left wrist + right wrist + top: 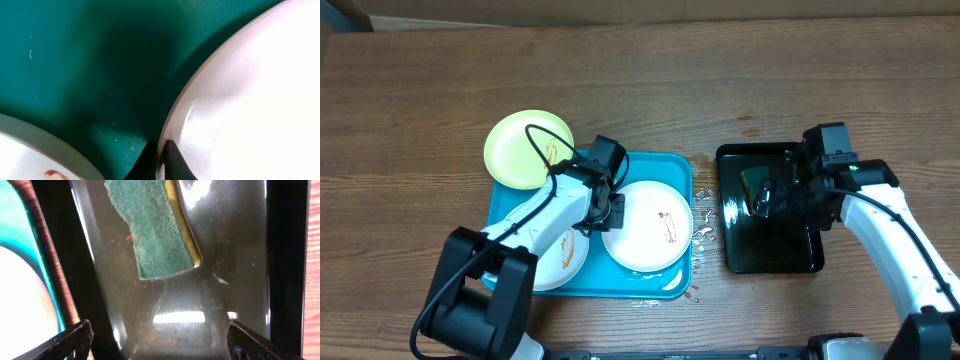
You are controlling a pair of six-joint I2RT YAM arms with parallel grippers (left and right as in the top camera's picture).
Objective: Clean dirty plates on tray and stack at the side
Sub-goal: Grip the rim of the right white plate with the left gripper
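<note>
On the turquoise tray [660, 168] lie two white plates. My left gripper [612, 208] is shut on the left rim of the right plate [650, 230], which has a brown smear. In the left wrist view the fingertips [170, 162] pinch that plate's rim [250, 100] above the tray floor [75, 65]. My left arm partly hides the other white plate [565, 262] at the tray's front left. A yellow-green plate [525, 148] overlaps the tray's back left corner. My right gripper [782, 195] is open over the black tray, just short of a green and yellow sponge [155, 225].
The black tray [770, 250] stands to the right of the turquoise one and holds shallow, speckled water [180, 315]. Water drops [703, 215] spot the wooden table between the two trays. Open table lies behind and to the left.
</note>
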